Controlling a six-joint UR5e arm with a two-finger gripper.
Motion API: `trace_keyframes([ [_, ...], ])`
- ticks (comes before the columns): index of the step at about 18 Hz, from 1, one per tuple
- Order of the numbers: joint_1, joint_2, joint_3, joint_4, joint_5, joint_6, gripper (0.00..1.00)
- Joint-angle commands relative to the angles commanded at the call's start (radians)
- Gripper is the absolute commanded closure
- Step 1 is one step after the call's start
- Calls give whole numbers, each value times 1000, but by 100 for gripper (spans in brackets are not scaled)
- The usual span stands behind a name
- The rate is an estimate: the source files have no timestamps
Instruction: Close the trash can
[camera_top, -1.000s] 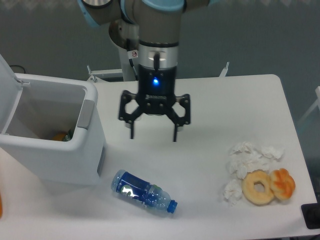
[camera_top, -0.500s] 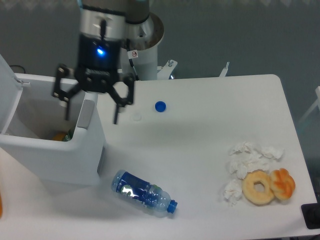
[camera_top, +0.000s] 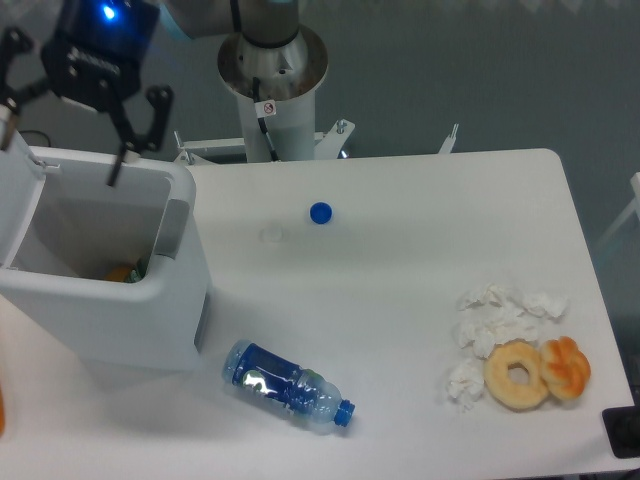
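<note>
Over the white table (camera_top: 420, 250), spread empty jaws hang above the open trash can (camera_top: 110, 290).

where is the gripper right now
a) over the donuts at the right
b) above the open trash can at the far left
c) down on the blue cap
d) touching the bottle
b: the gripper, fingers spread, hangs over the back of the trash can, whose lid stands raised at the left edge, far from the bottle and blue cap.
</note>
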Motion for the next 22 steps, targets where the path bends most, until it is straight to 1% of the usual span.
trace_keyframes([
  [7, -90, 34, -5, 2, -63, -5, 0],
  [13, -149, 38, -12, 3, -173, -2, 0],
  [22, -230, 19, -14, 5, -178, 8, 0],
])
